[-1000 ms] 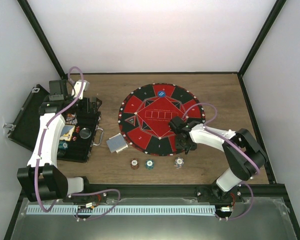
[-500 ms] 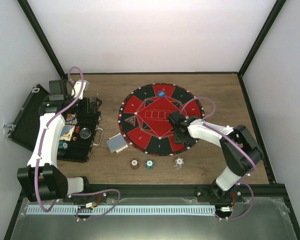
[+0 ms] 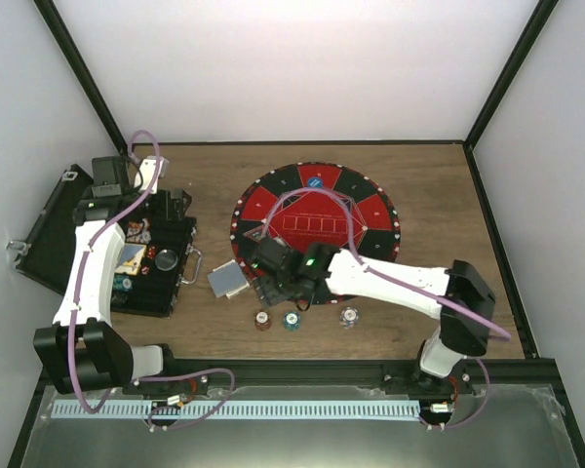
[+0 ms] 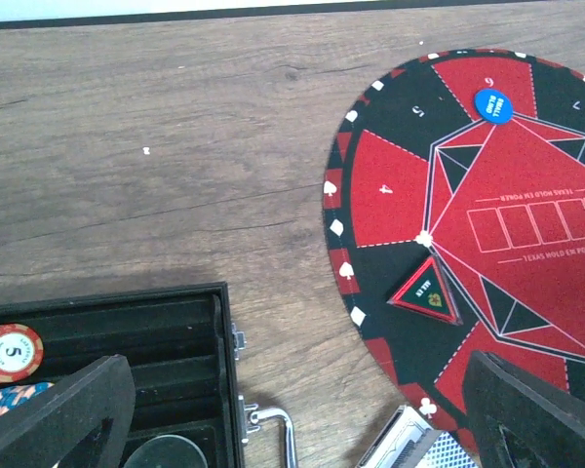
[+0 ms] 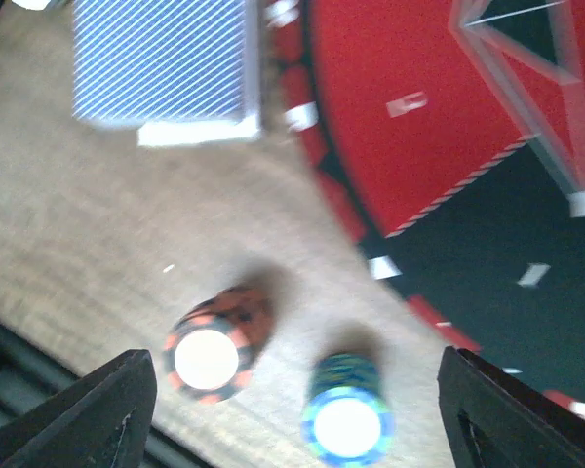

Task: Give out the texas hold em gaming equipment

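Two grippers are hanging spread and empty, the right gripper (image 5: 304,409) above an orange chip stack (image 5: 207,357) and a teal chip stack (image 5: 346,421), the left gripper (image 4: 292,419) by the black case (image 4: 127,322).

Top view: bright, even, diffuse light. White walls (image 3: 273,68) near blown out, only soft shadows on the desk (image 3: 439,185). Left wrist: sharp, wood grain crisp, pincer fingers (image 4: 63,419) dark and slightly soft. Right wrist: whole frame smeared by motion blur. Chip stacks (image 5: 207,356) soft, tops washed white, faint shadows up-right. Card deck (image 5: 161,63) stripes legible.
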Motion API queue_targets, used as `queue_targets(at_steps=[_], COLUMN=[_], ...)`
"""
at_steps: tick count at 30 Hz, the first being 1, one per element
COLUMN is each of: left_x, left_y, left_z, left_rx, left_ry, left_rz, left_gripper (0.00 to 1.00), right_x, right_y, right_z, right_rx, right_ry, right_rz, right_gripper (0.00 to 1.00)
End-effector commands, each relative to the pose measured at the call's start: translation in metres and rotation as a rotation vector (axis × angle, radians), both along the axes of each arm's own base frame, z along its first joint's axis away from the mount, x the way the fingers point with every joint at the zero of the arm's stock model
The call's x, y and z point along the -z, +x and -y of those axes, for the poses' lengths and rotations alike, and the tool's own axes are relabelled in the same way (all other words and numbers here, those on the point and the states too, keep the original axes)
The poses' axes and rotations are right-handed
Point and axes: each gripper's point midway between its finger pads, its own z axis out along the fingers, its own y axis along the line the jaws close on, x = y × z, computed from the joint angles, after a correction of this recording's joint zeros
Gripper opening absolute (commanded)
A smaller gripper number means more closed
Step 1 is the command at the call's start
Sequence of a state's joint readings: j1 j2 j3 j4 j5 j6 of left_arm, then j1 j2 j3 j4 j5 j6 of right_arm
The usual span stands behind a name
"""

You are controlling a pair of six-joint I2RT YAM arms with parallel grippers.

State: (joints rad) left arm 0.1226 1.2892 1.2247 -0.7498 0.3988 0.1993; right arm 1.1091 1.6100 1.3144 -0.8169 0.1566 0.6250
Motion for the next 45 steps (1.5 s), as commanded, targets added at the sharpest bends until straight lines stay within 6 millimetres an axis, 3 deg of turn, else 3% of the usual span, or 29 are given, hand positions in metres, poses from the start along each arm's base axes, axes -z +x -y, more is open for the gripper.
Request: queue_targets(at_steps=[1,4,9,22,30,41,45], left_x=[-0.010,-0.009,-0.001,-0.003,-0.002,-0.010,-0.010], left_y=[-0.002,-0.005,-0.008,-0.010,-0.010,-0.010,-0.010], left_z=[-0.006,-0.007,-0.010,-0.008,-0.010,-0.010,-0.010], left_rx=[-0.020,-0.013,-0.012,0.009,0.005,0.009,0.007], left_ry=[0.021,0.033,0.062,0.066,0.073,0.080,0.081], left_rz=[0.033,0.036,0.004,0.002,-0.002,0.017,0.018], left_gripper=[0.94,1.00,1.00,1.00,1.00,1.00,1.00], right_x=[0.017,0.031,0.051,0.072,0.075,0.080,0.078], right_y=[-0.043,-0.055,-0.060,-0.059,-0.059,-0.058,-0.058], right_z=[-0.038,-0.050,-0.056,-0.066,-0.067,-0.065,-0.067], right_rx=[-0.139,-0.187,-0.213,-0.239,-0.230,-0.227,-0.226], right_ry=[-0.019,-0.043,-0.070,-0.104,-0.103,-0.119,-0.110], right_rz=[-0.110,-0.131,-0.154,-0.173,-0.174,-0.177,-0.175], right_gripper=[0.82,0.82,0.79,0.66,0.55,0.52,0.43])
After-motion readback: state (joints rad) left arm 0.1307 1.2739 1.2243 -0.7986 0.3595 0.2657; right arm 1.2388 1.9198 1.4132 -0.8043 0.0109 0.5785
